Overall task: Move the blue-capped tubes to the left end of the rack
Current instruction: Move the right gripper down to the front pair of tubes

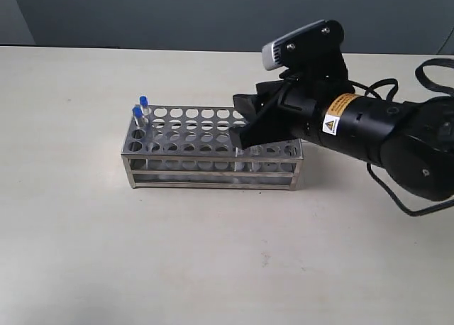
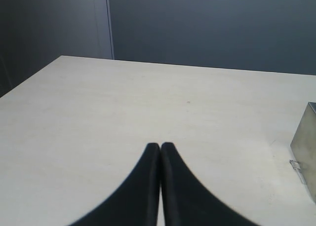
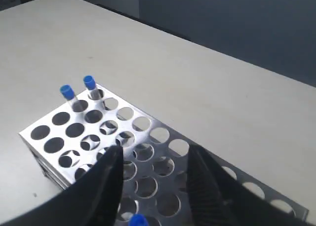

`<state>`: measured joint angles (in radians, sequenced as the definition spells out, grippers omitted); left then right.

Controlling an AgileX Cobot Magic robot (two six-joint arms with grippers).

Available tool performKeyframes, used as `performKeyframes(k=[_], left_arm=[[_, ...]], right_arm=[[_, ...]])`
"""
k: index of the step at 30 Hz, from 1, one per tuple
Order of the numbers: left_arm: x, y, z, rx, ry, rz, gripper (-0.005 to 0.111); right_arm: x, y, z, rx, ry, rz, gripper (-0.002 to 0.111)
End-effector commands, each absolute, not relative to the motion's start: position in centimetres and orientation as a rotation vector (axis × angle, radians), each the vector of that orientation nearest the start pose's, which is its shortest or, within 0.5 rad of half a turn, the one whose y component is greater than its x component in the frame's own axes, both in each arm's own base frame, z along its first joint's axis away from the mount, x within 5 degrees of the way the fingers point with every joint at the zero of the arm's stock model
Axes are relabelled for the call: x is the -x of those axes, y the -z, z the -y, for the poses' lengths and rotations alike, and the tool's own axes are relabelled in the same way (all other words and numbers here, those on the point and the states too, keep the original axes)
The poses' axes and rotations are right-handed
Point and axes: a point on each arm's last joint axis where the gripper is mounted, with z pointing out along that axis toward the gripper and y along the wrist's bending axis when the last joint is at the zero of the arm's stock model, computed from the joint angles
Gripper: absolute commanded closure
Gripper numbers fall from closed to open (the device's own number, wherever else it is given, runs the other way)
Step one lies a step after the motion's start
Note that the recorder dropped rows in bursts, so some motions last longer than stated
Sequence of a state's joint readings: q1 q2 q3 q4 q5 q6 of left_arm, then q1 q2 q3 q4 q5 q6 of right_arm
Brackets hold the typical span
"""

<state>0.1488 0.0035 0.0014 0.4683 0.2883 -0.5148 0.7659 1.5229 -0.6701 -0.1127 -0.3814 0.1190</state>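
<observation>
The steel rack [image 1: 213, 170] lies lengthwise on the table. Two blue-capped tubes [image 1: 143, 101] [image 1: 137, 113] stand upright in holes at its left end; the right wrist view shows them too [image 3: 66, 92] [image 3: 89, 82]. My right gripper [image 1: 242, 123] [image 3: 155, 151] hovers open over the rack's right half, nothing between its fingers. A third blue cap [image 3: 138, 220] pokes up from a hole just behind the fingertips, low in the right wrist view. My left gripper [image 2: 160, 146] is shut and empty, away from the rack's end [image 2: 307, 142].
The pale table [image 1: 85, 254] spreads all around the rack. The right arm's black body and cables [image 1: 397, 137] fill the right side. A dark wall [image 1: 177, 13] runs behind the table's far edge.
</observation>
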Motion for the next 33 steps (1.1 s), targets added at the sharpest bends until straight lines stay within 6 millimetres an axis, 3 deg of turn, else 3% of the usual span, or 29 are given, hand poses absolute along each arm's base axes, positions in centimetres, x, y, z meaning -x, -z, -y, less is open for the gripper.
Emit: performKeyframes(k=[1,5,18,33], left_arm=[[-5.2,-19.0,-2.0,0.279,-0.172,-1.724,0.106],[-5.2,-19.0,-2.0,0.279,-0.172,-1.724,0.106],[-5.2,-19.0,-2.0,0.279,-0.172,-1.724,0.106],[-5.2,-19.0,-2.0,0.279,-0.172,-1.724,0.106]], right_arm=[[-22.4,-19.5,-21.4,0.749,-0.519,-1.894,0.068],[-23.0,-17.6,-21.7,0.729,-0.498,-1.927,0.068],[-23.5,-17.2,-21.2,0.686,-0.417,-1.946,0.068],[-23.6,-14.7,-21.4,0.717,-0.391,-2.020,0.068]])
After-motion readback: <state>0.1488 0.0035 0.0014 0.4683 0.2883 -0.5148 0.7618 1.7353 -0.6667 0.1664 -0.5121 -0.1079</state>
